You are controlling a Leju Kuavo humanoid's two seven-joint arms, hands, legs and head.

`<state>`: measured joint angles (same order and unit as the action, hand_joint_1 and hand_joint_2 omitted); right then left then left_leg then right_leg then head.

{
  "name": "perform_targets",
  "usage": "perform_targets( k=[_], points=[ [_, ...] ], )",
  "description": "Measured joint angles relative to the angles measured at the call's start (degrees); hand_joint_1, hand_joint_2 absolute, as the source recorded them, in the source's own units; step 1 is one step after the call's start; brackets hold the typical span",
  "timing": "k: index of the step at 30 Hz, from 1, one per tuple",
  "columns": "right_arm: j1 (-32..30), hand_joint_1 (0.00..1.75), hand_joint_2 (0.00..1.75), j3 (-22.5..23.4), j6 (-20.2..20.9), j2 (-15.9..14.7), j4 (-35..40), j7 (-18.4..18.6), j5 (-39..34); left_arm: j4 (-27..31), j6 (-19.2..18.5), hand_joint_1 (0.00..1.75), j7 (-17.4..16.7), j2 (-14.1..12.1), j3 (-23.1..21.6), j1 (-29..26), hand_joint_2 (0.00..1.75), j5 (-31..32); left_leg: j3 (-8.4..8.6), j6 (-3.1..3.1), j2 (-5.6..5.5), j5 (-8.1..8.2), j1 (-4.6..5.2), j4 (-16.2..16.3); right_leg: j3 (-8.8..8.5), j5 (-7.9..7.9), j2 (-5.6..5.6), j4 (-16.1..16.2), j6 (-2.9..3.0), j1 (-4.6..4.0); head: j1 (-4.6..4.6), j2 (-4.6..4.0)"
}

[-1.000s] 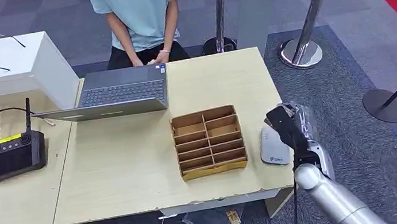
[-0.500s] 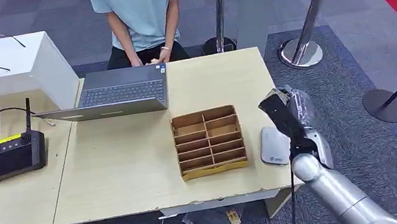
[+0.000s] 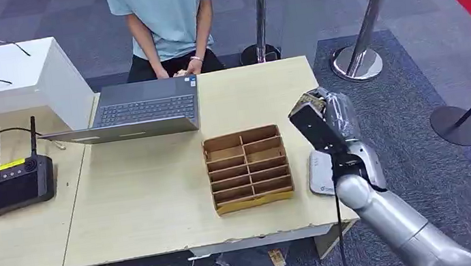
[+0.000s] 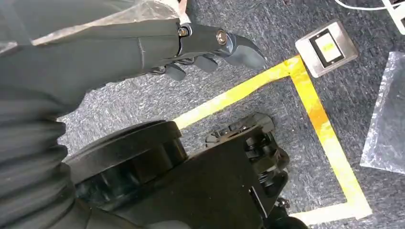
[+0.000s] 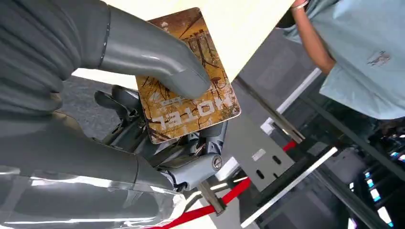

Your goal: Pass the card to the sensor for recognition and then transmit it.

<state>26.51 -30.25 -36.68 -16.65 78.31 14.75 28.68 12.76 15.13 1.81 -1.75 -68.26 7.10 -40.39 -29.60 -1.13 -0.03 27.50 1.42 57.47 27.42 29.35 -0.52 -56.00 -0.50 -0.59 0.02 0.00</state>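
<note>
My right hand [image 3: 325,125] is raised over the right end of the table, a little beyond the sensor [image 3: 321,176], a flat grey-white pad near the table's right front corner. It holds the card, whose tan edge [image 3: 314,99] peeks out at the top of the hand. In the right wrist view the brown card [image 5: 191,90] with "HOTEL" lettering is pinched under the thick grey thumb [image 5: 153,59] against the darker fingers. My left hand [image 4: 200,47] hangs beside my body above the carpet, holding nothing, fingers loosely bent and apart from the thumb.
A brown cardboard divider box [image 3: 248,168] stands just left of the sensor. An opened laptop [image 3: 147,110] lies at the table's far side, with a person [image 3: 169,18] seated behind it. A black controller [image 3: 16,182] lies at left. Stanchions [image 3: 357,62] stand to the right.
My right hand has risen and swung left and farther over the table with the card. Nothing else has moved.
</note>
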Motion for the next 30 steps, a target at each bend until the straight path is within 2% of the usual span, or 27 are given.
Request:
perform_targets(
  k=[13,30],
  points=[
    [4.1,1.75,1.75,-3.6,2.6,0.5,0.3,1.4,1.7,0.0,0.0,0.00,0.6,0.1,0.0,0.0,1.75,0.5,0.00,0.00,0.00,0.00,0.00,0.0,0.00,0.00,0.00,0.0,0.00,0.00,0.00,0.00],
    [6.9,1.75,1.75,-6.6,3.8,2.1,-0.7,1.4,1.7,0.0,0.0,0.00,0.6,0.2,-0.1,0.0,1.75,0.9,0.00,0.00,0.00,0.00,0.00,0.0,0.00,0.00,0.00,0.0,0.00,0.00,0.00,0.00]
  ],
)
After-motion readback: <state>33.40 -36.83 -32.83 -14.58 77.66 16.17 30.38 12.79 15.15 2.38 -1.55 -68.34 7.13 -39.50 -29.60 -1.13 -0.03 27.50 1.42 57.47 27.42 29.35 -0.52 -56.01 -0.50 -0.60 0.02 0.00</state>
